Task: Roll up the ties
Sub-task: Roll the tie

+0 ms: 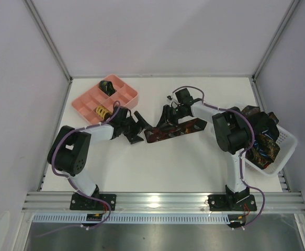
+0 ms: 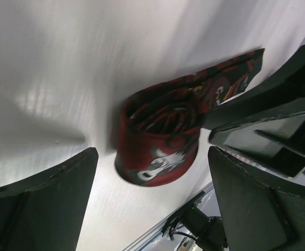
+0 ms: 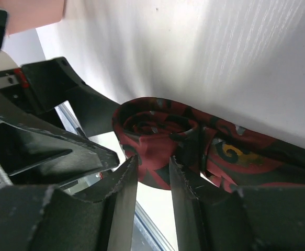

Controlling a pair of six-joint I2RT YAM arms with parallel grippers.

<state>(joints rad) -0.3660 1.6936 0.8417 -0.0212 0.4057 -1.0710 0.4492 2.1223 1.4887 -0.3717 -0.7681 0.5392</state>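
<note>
A dark red patterned tie (image 1: 177,129) lies across the middle of the table. Its left end is coiled into a roll (image 2: 160,141), and its flat tail runs off to the right (image 3: 246,154). My left gripper (image 1: 137,127) is open, one finger either side of the roll (image 2: 152,157) without touching it. My right gripper (image 1: 166,117) comes at the roll from the other side. Its jaws stand a narrow gap apart with the tips against the roll's wall (image 3: 153,159). Whether they pinch the fabric does not show.
A pink compartment tray (image 1: 84,102) sits at the back left, holding a dark rolled tie (image 1: 108,86) and a yellow one (image 1: 102,111). A white mesh basket (image 1: 285,144) at the right edge holds several loose ties (image 1: 262,138).
</note>
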